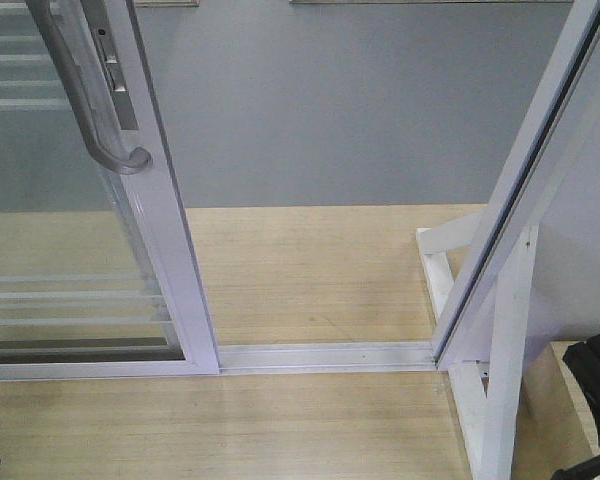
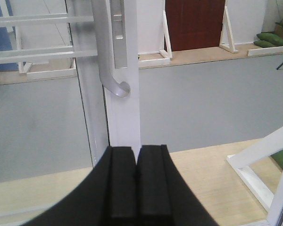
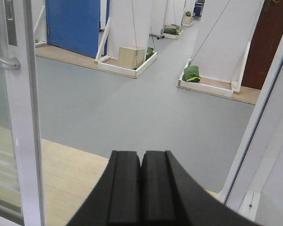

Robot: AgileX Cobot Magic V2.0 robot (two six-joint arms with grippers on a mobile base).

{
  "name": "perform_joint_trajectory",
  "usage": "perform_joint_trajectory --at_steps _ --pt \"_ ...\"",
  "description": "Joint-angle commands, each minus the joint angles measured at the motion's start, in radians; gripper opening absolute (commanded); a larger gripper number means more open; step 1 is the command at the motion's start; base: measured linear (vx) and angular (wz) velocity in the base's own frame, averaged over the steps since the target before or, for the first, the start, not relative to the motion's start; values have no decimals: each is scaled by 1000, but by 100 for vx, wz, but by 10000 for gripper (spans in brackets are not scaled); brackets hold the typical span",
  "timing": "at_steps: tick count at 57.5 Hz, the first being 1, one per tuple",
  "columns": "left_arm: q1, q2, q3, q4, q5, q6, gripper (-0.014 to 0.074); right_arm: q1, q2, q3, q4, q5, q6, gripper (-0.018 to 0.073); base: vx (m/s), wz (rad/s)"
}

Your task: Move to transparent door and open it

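Note:
The transparent door point(image 1: 170, 230), clear glass in a glossy white frame, stands at the left of the front view with an open gap to its right. Its curved grey handle point(image 1: 90, 100) and lock plate are at the top left. In the left wrist view my left gripper point(image 2: 136, 149) is shut and empty, just before the door's white frame point(image 2: 125, 117) and below the handle point(image 2: 106, 52). My right gripper point(image 3: 141, 154) is shut and empty, pointing through the gap, with the door frame point(image 3: 23, 117) to its left.
A white floor track point(image 1: 325, 357) crosses the wooden threshold. The white jamb post point(image 1: 525, 180) leans at the right with a white brace point(image 1: 505, 340) at its foot. Grey floor lies beyond. A black arm part point(image 1: 595, 390) shows at the lower right.

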Motion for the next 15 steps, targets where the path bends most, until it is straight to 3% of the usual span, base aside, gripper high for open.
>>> perform_joint_trajectory --at_steps 1,15 --pt "-1 -12 23 -2 -78 -1 0 -17 -14 15 -8 -79 -2 0 0 0" --pt "-1 -12 23 -2 -78 -1 0 -162 -14 15 -8 -79 -2 0 0 0"
